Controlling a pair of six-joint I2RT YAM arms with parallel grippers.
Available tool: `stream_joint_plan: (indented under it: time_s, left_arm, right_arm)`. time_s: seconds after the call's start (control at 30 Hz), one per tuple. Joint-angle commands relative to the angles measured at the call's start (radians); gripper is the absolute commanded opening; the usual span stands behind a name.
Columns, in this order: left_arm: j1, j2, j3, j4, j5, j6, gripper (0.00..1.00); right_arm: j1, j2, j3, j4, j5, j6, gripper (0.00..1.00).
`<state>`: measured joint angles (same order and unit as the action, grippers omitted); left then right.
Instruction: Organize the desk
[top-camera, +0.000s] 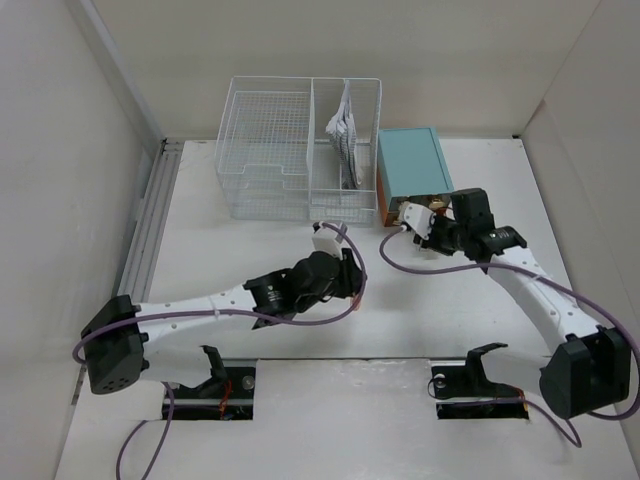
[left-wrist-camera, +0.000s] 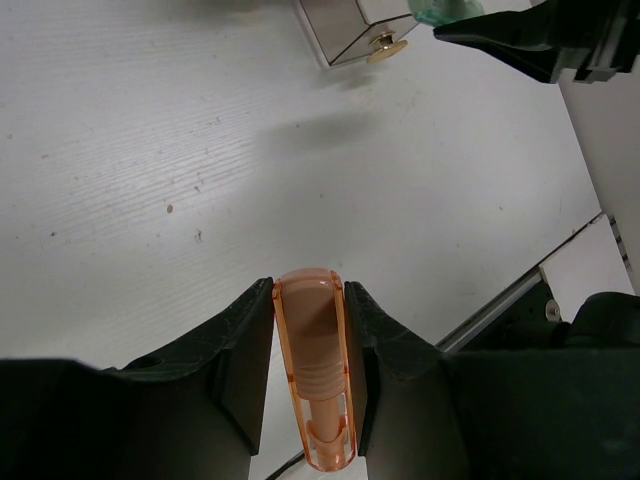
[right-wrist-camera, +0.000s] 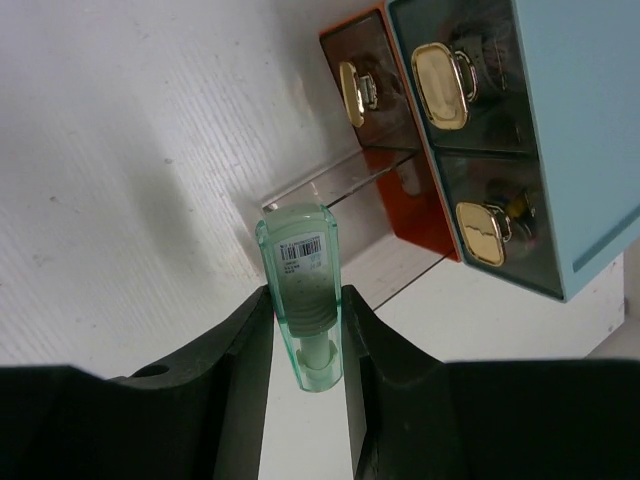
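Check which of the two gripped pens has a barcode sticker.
The green pen in the right gripper: a white barcode label shows on it. The orange pen in the left gripper shows none.

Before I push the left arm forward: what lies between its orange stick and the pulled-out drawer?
Only bare desk lies between the orange stick in the left gripper and the drawer, as the left wrist view shows.
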<state>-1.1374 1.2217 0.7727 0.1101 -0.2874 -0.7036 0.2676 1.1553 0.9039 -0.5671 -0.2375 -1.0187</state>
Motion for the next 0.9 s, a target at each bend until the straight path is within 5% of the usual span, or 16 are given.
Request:
stream_joint_plan:
  time_s: [0.0, 0.87]
  left_arm:
    - [-0.004, 0.004, 0.063, 0.046, 0.007, 0.023, 0.0]
    - [-0.004, 0.14, 0.143, 0.115, 0.062, 0.069, 0.0]
  right_arm:
    - [-0.024, 0.04, -0.003, 0.107, 0.021, 0.066, 0.2]
    - [-0.154, 0.325, 0.101, 0.312, -0.013, 0.218, 0.2]
